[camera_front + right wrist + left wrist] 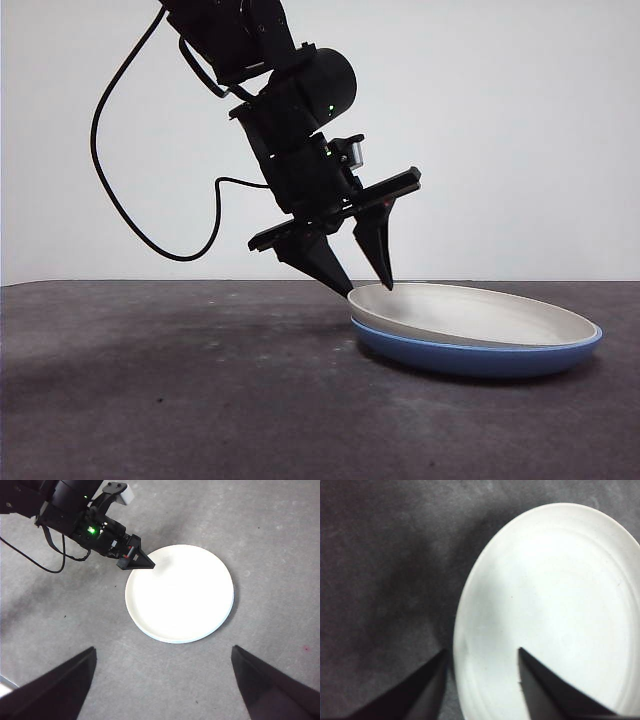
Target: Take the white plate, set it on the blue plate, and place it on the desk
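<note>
Straddling the white plate's (480, 312) rim at centre frame, my left gripper (370, 285) stands apart, one jaw outside, one inside. White plate sits nested on the blue plate (470, 357), lower right, on the desk (150, 400). I should finish opening and withdraw without it. Right gripper (162, 680) waits open.

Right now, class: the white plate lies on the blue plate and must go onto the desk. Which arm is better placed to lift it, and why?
Left. The left gripper stands open astride the white plate's rim, above the blue plate. The right gripper hangs open, high over the desk.
</note>
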